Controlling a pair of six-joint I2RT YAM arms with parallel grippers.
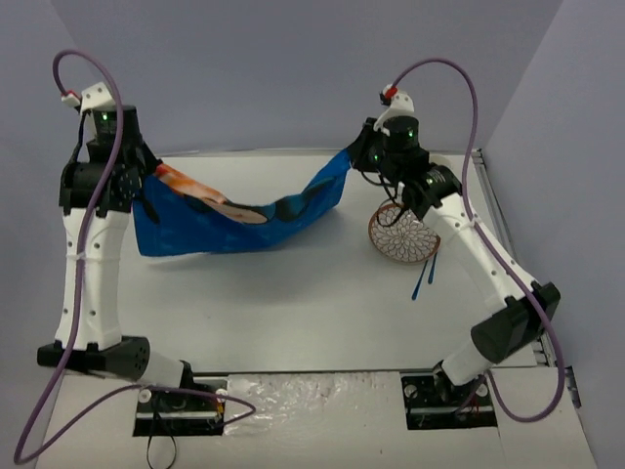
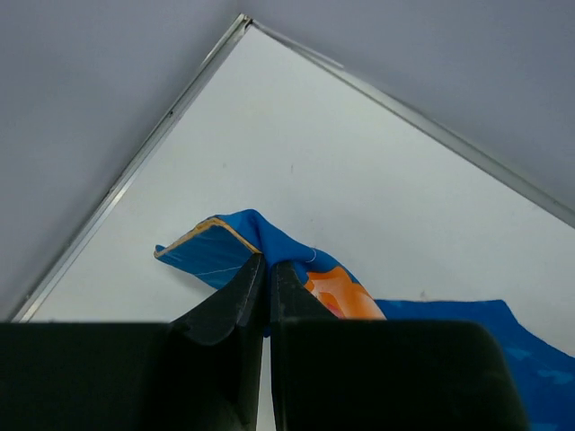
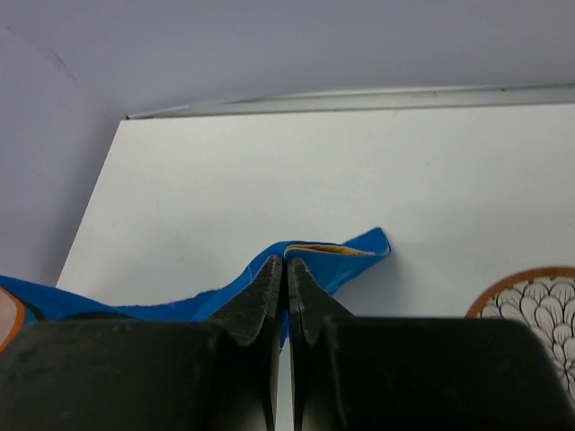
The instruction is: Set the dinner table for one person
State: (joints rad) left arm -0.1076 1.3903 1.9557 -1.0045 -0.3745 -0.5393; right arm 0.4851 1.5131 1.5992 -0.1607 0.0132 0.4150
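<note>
Two grippers pinch corners of the blue cartoon-printed cloth placemat (image 1: 229,227): left gripper (image 2: 267,269) at ten o'clock, right gripper (image 3: 286,269) at two. The big flat white dinner table (image 1: 312,308) lies below them. Both arms (image 1: 88,269) reach up high.

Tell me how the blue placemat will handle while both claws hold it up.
Probably floppy: the placemat sags in a deep curve between the left claw and right claw, each shut on a corner. Likely light, since two thin pinches carry it. Its slack middle may drag on the table or brush the plate if swung.
</note>
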